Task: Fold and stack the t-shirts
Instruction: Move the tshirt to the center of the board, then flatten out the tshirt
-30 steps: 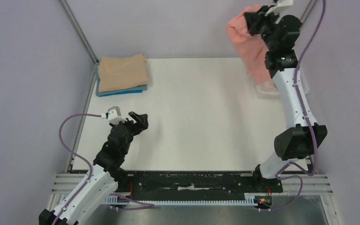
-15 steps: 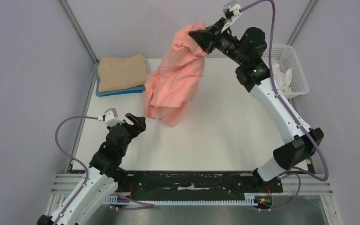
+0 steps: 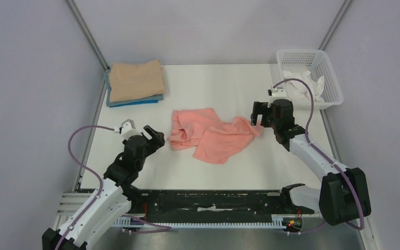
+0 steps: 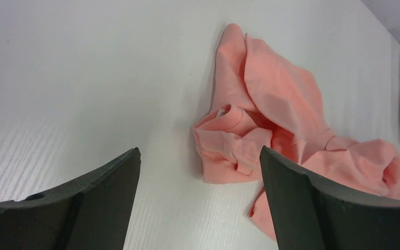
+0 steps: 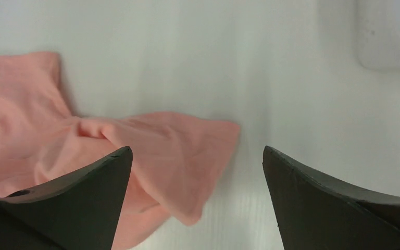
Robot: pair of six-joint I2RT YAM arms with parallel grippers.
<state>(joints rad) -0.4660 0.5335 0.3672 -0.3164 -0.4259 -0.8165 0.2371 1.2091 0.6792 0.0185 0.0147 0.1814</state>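
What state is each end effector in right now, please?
Left end effector: open, holding nothing.
Right end effector: open, holding nothing.

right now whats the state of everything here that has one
pink t-shirt, unfolded, crumpled on the table
blue t-shirt, folded, bottom of the stack
tan t-shirt, folded, on the blue t-shirt
basket, upright, white cloth inside
left gripper, open, empty
right gripper, open, empty
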